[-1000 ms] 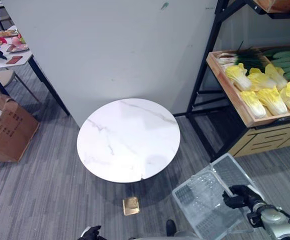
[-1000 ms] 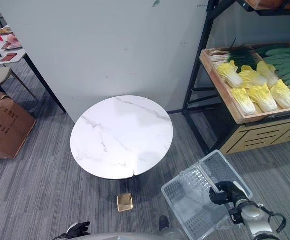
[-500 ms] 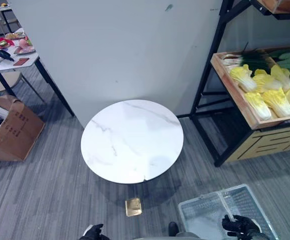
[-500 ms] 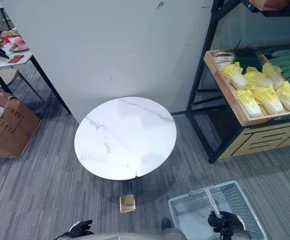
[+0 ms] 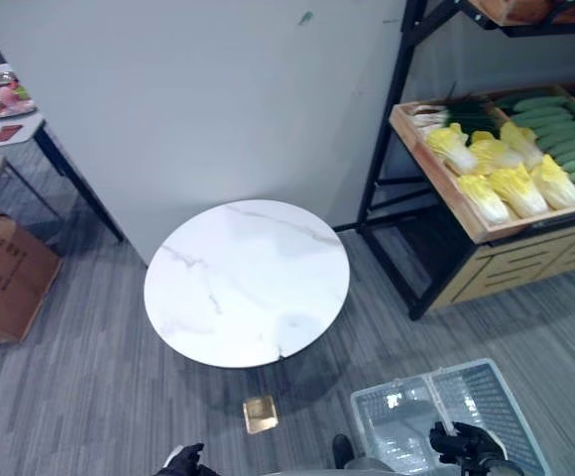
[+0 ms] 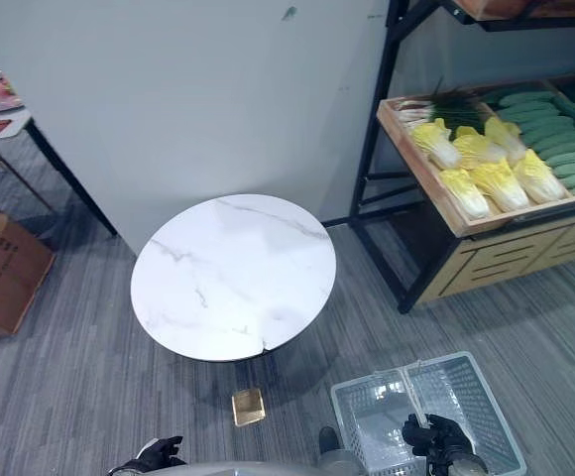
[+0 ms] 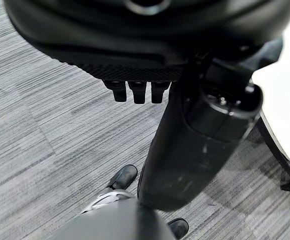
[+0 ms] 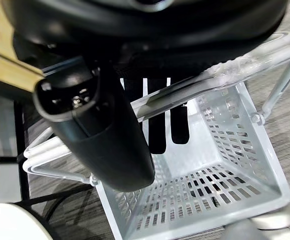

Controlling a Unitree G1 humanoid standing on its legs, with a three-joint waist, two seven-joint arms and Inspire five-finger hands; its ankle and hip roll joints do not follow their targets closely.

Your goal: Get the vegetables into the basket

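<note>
The right hand [image 6: 436,437] stays curled round the handle of the basket [image 6: 476,392], now hanging level rather than tilted; the left hand [image 5: 185,461], low down, is open and empty.

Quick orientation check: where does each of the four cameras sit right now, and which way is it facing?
Left eye: head, looking down at round table, shelf tray of cabbages and cucumbers.
Right eye: same scene; right hand holds the basket handle.
Left wrist: along the left hand, at carpet.
Right wrist: along its hand into the empty basket.
Eye views and right wrist share the basket.
</note>
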